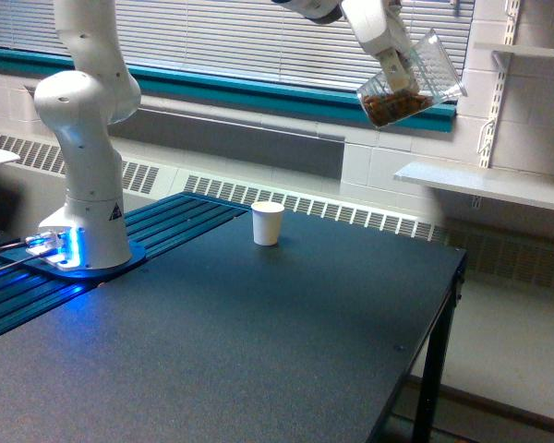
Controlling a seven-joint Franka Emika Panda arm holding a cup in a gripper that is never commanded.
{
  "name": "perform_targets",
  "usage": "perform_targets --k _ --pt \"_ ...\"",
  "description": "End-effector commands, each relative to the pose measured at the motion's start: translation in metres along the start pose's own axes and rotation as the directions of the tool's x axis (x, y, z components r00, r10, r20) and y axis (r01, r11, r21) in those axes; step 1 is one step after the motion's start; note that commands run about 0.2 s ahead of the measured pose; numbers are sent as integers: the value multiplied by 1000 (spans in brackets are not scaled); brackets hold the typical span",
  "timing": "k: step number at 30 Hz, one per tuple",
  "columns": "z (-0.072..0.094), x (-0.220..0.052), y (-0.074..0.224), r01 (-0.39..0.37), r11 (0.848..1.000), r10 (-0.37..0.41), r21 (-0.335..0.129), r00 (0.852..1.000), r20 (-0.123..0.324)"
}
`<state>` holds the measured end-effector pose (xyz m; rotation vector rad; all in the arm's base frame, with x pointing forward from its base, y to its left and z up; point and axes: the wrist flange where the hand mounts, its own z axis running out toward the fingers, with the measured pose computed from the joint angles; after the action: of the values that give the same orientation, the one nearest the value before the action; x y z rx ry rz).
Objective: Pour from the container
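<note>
While the arm's base (83,212) stands on the table (258,351) at the exterior view's left, we see its gripper (399,72) high at the top of the frame, toward the exterior view's right, in front of the window blinds (222,37). It grasps the container (415,83), a clear cup, with its fingers clamped on the wall; we cannot make out each finger sharply, but the cup plainly hangs from them in the air.

We see the container tilted well over, nearly on its side, its mouth pointing up and toward the exterior view's right and its bottom low toward the left. Brown material (392,106) lies gathered along the lower side of the cup, near its bottom. We cannot tell what the material is.

Well below, we see a white cup (268,223) standing upright on the dark table, near the far edge. The container is high above the table and off to the exterior view's right of the white cup, not over it. Blue light glows at the foot of the base (60,247), where cables run off to the left.

Behind the table we see a wall heater grille (351,214), and shelves (489,185) on the wall at the right.
</note>
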<state>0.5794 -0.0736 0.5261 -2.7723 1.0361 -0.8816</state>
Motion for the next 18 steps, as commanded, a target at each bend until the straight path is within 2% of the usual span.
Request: perform_targets --k 1,4,7,11,16,18 --pt "43 -40 20 23 997 -15 -78 995 99" --pt "46 -61 1 75 994 -66 -86 992 105" --pt "43 -77 -20 110 992 -103 -61 988 115" --pt "41 -105 -45 172 984 -165 -46 978 131" --pt "36 -148 -76 259 966 -254 -20 956 145" --pt "34 -157 -80 274 962 -268 -20 952 146"
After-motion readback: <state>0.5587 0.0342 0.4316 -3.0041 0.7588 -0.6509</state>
